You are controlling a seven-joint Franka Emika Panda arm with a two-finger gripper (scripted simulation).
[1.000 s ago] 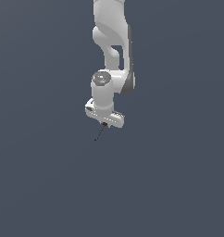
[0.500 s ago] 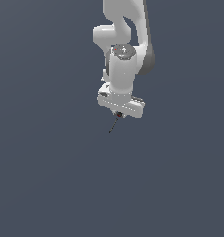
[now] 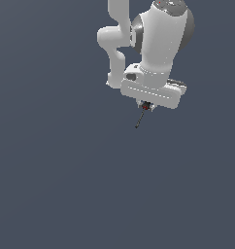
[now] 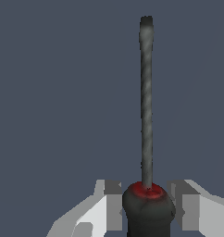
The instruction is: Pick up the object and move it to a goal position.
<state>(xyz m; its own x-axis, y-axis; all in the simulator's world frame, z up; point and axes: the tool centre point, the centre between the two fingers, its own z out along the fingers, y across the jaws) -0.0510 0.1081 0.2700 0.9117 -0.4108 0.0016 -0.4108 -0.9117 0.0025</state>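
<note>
The object [image 3: 141,115], a thin dark rod with a small red-and-black head, hangs from the underside of the end effector [image 3: 146,106] in the exterior view. Its head sits up between the white fingers, and its long axis runs down and slightly toward the exterior view's left, with the free tip lowest. In the wrist view the rod [image 4: 146,102] points straight away from the camera's base, with the red-ringed black head [image 4: 147,206] nearest the lens and the blunt tip farthest out.

The end effector [image 4: 147,208] is closed on the head: one pale finger [image 4: 107,203] presses against one side of it and a second finger [image 4: 185,203] against the other, leaving no visible gap. Only the head is clamped; the whole shaft sticks out free beyond the fingertips.

Above the fingers, the white arm [image 3: 160,39] bulks large near the top of the exterior view. All around is flat, dark grey-blue background, and the rod's tip touches nothing visible.
</note>
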